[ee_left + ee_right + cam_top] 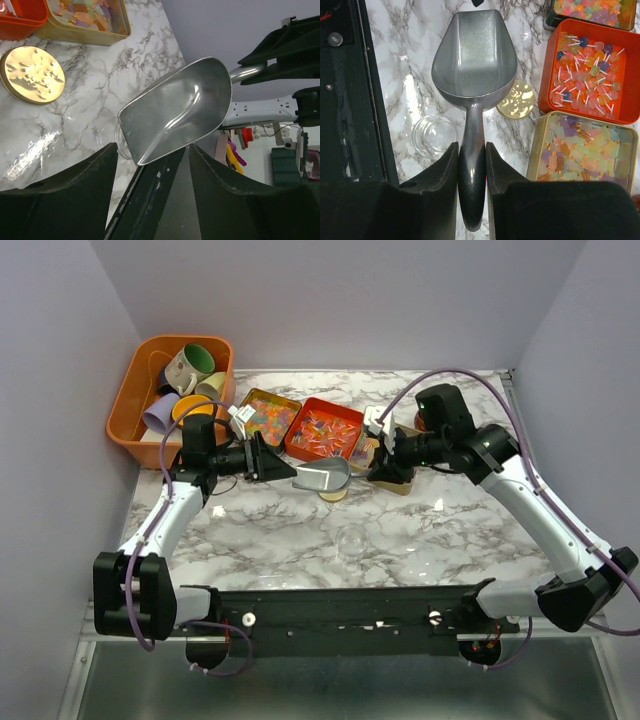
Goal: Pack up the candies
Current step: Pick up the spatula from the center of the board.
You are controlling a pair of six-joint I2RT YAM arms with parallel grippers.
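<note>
The candies fill open trays at the back: small mixed ones in a gold tin (265, 417), lollipops in an orange tray (592, 70), pastel wrapped ones in a second tin (585, 150). My right gripper (472, 147) is shut on the handle of a metal scoop (474, 60), whose bowl is empty and hangs above the table. A small clear glass jar (434, 136) stands empty in front of the scoop, nearer the table's near edge. My left gripper (152, 152) is open, its fingers just below the scoop's mouth (177, 110) and holding nothing.
A flat round gold disc (516, 99) lies on the marble beside the scoop. An orange basket (130, 400) of coloured mugs stands at the back left. The black arm mount (340, 605) runs along the near edge.
</note>
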